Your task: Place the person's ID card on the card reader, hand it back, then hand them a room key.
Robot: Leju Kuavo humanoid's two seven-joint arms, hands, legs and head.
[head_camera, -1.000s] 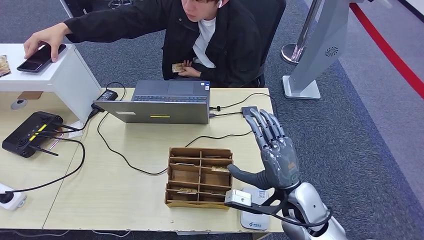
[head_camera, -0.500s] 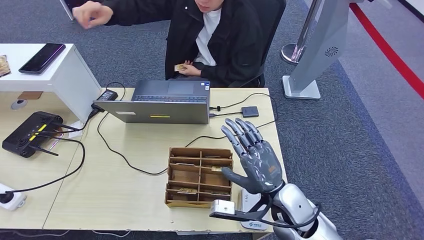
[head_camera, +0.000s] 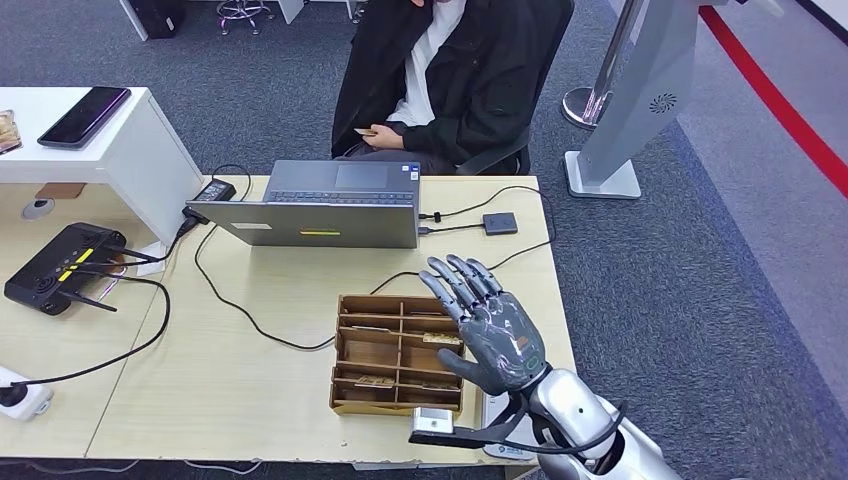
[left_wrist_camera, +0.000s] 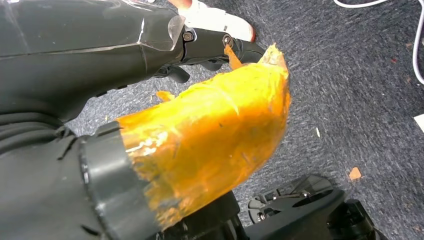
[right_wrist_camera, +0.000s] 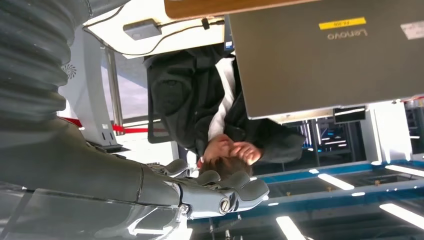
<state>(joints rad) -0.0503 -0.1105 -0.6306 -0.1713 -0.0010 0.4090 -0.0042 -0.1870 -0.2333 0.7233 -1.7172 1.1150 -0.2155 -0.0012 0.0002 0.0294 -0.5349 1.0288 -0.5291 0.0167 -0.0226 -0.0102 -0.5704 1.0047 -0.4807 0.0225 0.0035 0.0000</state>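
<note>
Head view: the right hand (head_camera: 490, 330) is raised over the near right part of the desk (head_camera: 250, 370), just beside the wooden card organiser (head_camera: 385, 352), palm forward and fingers spread, holding nothing. This posture reads as a receiving hand, offered toward the seated person (head_camera: 450, 70) across the desk so that the ID card can be handed to it. The ID card (head_camera: 365, 131) appears to be the small tan card in the person's hand at their lap, well apart from the robot's hand; it is too small to confirm. A white card reader (head_camera: 497, 418) lies at the desk's near edge, largely hidden beneath the right wrist, close by for the scanning step. The organiser's compartments hold small cards, probably room keys. An open laptop (head_camera: 325, 205) stands between person and organiser. Left wrist view: the left hand (left_wrist_camera: 190, 145), its thumb wrapped in orange tape, hangs over carpet; whether its fingers are spread or curled cannot be told.
</note>
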